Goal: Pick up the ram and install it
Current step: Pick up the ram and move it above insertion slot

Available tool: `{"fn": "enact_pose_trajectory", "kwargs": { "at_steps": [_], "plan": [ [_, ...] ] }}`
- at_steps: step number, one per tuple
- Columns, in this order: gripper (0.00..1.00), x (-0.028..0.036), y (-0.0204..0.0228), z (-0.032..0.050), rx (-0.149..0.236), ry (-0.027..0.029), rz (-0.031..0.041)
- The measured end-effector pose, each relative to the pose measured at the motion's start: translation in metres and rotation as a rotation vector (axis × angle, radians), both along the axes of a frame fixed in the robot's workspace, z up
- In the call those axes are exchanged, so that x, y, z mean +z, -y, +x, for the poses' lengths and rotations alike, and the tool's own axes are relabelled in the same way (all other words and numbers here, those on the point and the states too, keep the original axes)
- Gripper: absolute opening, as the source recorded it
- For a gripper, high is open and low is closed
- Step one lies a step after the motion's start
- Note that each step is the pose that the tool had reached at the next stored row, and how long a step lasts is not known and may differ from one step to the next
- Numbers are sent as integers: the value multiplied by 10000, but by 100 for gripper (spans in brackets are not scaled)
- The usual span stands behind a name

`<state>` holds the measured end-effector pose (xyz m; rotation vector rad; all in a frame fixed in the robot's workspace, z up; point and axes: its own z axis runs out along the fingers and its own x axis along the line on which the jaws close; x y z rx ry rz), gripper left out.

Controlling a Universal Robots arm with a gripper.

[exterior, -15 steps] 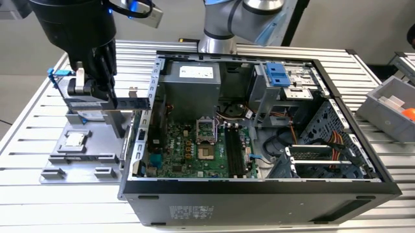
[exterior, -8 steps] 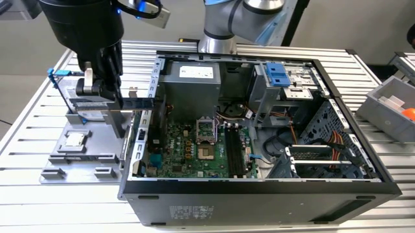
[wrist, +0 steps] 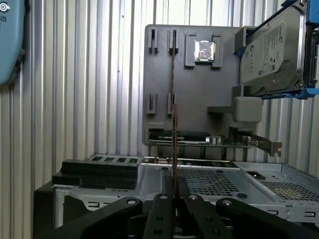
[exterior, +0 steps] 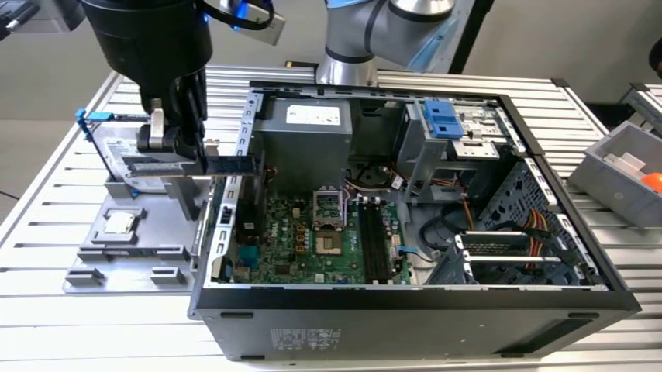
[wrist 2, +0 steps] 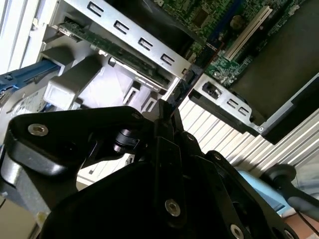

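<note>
My gripper [exterior: 192,157] hangs above the grey parts holder [exterior: 124,252], just outside the open computer case's wall at the exterior view's left. It is shut on the ram [exterior: 229,164], a thin dark stick that juts sideways from the fingers toward the case. In the first wrist view the ram [wrist: 173,109] runs edge-on as a narrow line out from between the closed fingers [wrist: 160,201]. The second wrist view has the gripper [wrist 2: 167,113] pinching the same thin edge [wrist 2: 192,82]. The black memory slots [exterior: 374,240] lie on the green motherboard [exterior: 294,240] inside the case.
On the holder sit a small square processor chip [exterior: 121,223], a silver hard drive in a blue frame [wrist: 271,55] and an expansion card [wrist: 199,138]. The case's metal wall [exterior: 240,147] stands close beside the ram. A grey bin [exterior: 621,167] stands at the exterior view's right.
</note>
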<state>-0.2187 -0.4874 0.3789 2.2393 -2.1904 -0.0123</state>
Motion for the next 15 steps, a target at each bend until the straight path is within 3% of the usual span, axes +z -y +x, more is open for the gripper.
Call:
{"fn": "enact_pose_trajectory", "kwargs": {
  "at_steps": [15],
  "plan": [
    [0,0,-66,175,0,-1,0]
  ]
}}
